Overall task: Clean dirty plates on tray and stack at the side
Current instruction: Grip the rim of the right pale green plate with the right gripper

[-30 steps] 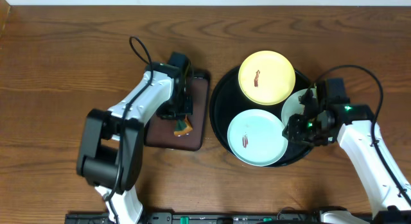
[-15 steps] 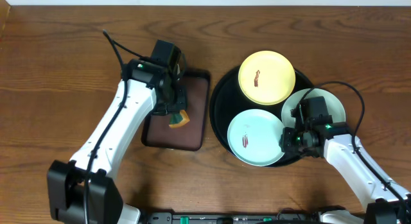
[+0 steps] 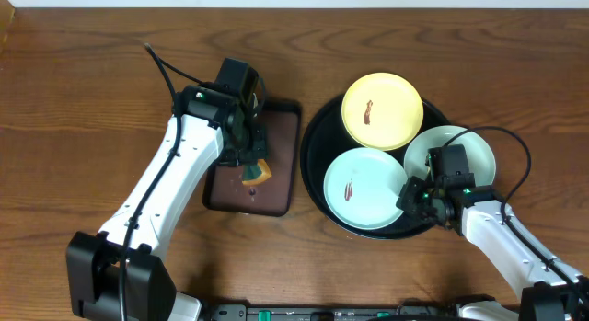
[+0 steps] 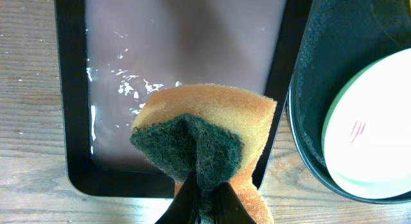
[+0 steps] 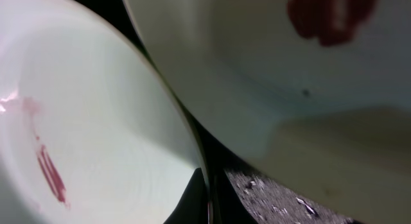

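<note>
Compared with a second earlier, the third plate (image 3: 471,146) had stayed where it was on the black tray (image 3: 313,155), the mint plate (image 3: 363,189) had scooted a touch to the left inside it, and the left arm had swung out wide. Progress-wise it looked like square one to me. The yellow plate (image 3: 382,110) sat at the back of the tray with its reddish streak, the mint one in front had a streak too, and the right wrist view showed a red smear on the third plate as well. Nothing was stacked off to the side yet. The right hand (image 3: 416,198) was down at the seam between the mint and third plates, fingers nearly together, but I couldn't tell if it was actually pinching a rim. The left hand (image 3: 248,163) was clamped on the sponge (image 4: 205,131), hanging over the wet brown tray (image 3: 281,128) on the wooden surface (image 3: 92,82), well apart from any plate. All three wipes and the stacking were left.
</note>
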Controlling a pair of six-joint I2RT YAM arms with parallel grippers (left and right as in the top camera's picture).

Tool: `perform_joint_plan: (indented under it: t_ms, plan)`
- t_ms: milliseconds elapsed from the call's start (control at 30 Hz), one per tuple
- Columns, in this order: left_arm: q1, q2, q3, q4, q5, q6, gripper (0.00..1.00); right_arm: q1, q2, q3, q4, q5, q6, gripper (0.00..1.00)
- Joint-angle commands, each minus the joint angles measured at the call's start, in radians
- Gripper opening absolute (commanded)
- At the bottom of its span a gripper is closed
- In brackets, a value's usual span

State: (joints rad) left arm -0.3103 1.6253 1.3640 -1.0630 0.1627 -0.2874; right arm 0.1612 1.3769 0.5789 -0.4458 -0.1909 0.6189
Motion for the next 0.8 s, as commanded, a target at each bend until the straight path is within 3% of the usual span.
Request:
perform_joint_plan:
  t_ms: [0,167,233,300,367,433,767]
  plan:
    - [0.003,-0.014,0.022,-0.002,0.04,0.006,0.07,0.011,0.0,-0.007,0.002,-0.027,0.001,0.04]
    - [0.003,-0.014,0.022,-0.002,0.04,0.006,0.07,0.011,0.0,-0.007,0.042,-0.09,0.121,0.03]
    - [0.003,-0.014,0.022,-0.003,0.04,0.006,0.07,0.011,0.0,-0.007,0.042,-0.081,0.113,0.16]
    - [0.002,-0.014,0.022,-0.003,0.04,0.006,0.08,0.011,0.0,-0.007,0.064,-0.043,-0.06,0.29]
    - [-0.007,-0.014,0.022,-0.002,0.041,0.006,0.08,0.011,0.0,-0.007,0.106,-0.042,-0.251,0.33]
    - [-0.039,-0.014,0.022,0.007,0.04,0.006,0.07,0.011,0.0,-0.007,0.132,-0.043,-0.361,0.32]
    - [-0.156,-0.014,0.022,0.086,0.04,-0.036,0.08,0.011,0.127,-0.007,0.158,-0.068,-0.361,0.25]
